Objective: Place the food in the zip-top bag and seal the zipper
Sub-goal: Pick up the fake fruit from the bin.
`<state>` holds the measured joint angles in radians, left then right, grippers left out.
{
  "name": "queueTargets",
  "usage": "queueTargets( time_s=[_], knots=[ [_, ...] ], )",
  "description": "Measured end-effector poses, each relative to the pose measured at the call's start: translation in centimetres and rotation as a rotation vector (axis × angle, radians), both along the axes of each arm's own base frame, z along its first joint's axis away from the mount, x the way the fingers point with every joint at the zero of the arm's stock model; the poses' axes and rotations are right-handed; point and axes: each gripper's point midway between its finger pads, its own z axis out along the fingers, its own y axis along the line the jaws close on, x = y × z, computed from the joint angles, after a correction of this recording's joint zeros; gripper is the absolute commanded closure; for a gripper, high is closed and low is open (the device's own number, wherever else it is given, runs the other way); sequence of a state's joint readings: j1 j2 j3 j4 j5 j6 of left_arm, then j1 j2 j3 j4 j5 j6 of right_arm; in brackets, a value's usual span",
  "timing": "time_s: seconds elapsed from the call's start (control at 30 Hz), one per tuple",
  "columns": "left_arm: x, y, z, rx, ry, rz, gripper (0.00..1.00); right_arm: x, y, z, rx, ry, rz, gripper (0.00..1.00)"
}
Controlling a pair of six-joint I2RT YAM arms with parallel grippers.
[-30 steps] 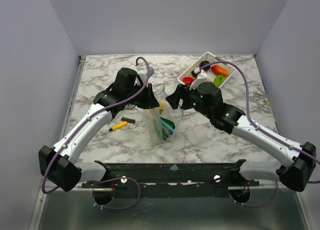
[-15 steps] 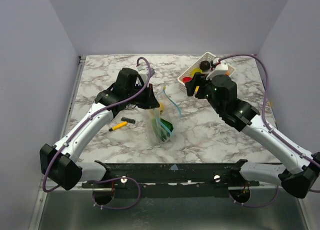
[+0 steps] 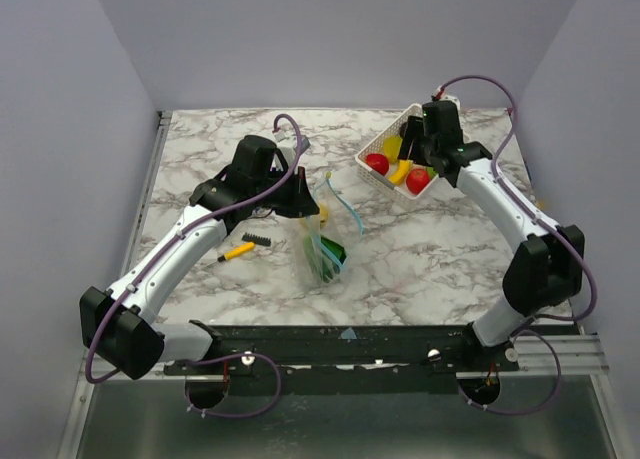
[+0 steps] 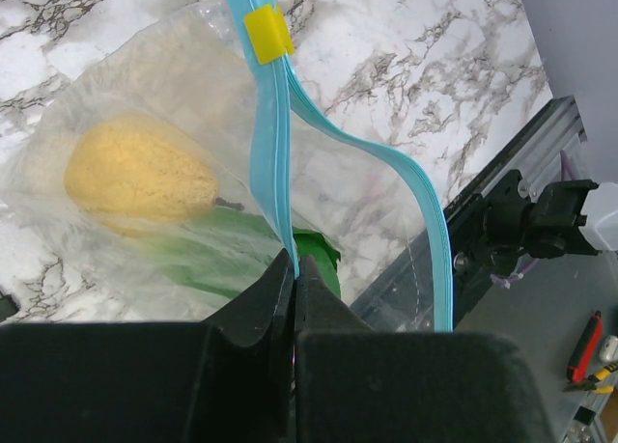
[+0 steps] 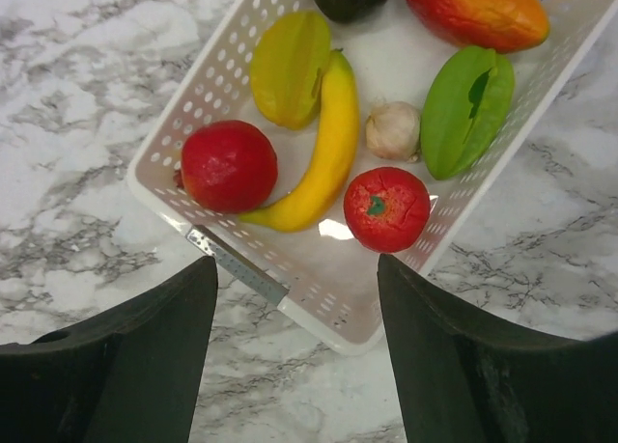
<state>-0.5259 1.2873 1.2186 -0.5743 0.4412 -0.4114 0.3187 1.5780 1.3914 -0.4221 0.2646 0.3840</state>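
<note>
My left gripper point(image 3: 303, 203) is shut on the light blue zipper point(image 4: 275, 153) and holds the mouth of the zip-top bag point(image 3: 322, 247) up and open. In the left wrist view, my left gripper point(image 4: 294, 265) pinches the strip, and the bag point(image 4: 116, 86) holds a yellow fruit point(image 4: 140, 182) and a green piece point(image 4: 317, 255). My right gripper point(image 3: 414, 151) is open and empty above the white basket point(image 3: 385, 182). In the right wrist view, my right gripper point(image 5: 296, 269) hovers over the basket point(image 5: 328, 327), which holds a red apple point(image 5: 229, 165), banana point(image 5: 323, 158), tomato point(image 5: 386, 208), garlic point(image 5: 393, 131) and several other fruits.
A yellow-and-black pen-like tool point(image 3: 238, 250) lies on the marble table left of the bag, under my left arm. A black frame rail point(image 3: 340, 339) runs along the table's near edge. Grey walls stand close on both sides.
My right arm has swung from the bag's mouth back and to the right, and now stands over the basket. My left gripper has kept its hold on the zipper without moving.
</note>
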Motion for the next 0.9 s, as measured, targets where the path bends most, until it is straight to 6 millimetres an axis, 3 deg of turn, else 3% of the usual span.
queueTargets(
  time_s=[0.13,0.3,0.57,0.9],
  knots=[
    [0.0,0.0,0.0,0.0,0.0,0.0,1.0,1.2,-0.1,-3.9,-0.051,0.113,0.004,0.31],
    [0.0,0.0,0.0,0.001,0.0,0.0,1.0,1.9,-0.6,-6.9,-0.118,0.199,0.015,0.31],
    [0.1,0.0,-0.2,0.003,0.005,0.0,1.0,3.7,-2.0,-10.2,-0.267,0.273,0.015,0.31],
    [0.1,-0.1,-0.5,0.007,0.013,0.0,1.0,3.7,-3.0,-13.5,-0.357,0.359,0.019,0.32]
  ],
)
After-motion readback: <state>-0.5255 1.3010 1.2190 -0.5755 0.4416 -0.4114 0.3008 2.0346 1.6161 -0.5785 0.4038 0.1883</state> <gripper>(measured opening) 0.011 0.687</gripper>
